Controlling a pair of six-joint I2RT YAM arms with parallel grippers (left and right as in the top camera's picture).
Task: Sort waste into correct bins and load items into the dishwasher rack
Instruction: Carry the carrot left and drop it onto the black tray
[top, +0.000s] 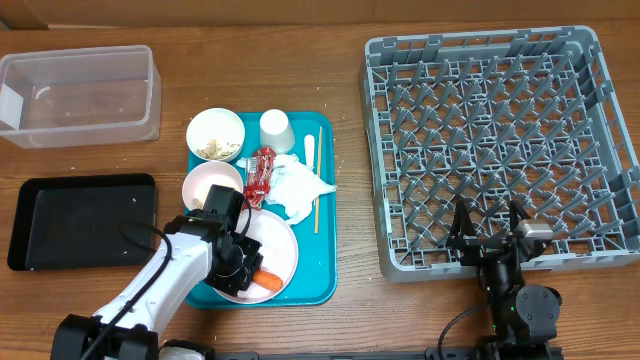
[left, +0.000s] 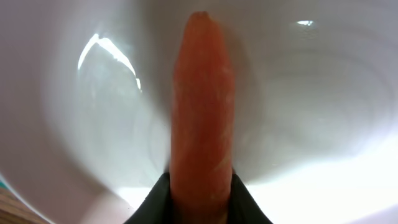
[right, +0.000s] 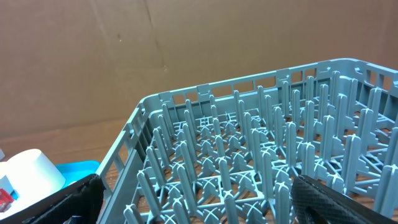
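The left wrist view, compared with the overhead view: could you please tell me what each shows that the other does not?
Only the left wrist view shows the left gripper closed against both sides of the carrot. Only the overhead view shows the dishwasher rack, clear tub, black tray, napkin and the open right gripper. Both show the carrot lying on the plate.

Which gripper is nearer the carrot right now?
Left. The left gripper is at the carrot on the plate, jaws clamped on its end. The right gripper hangs open at the rack's near edge, well away from it.
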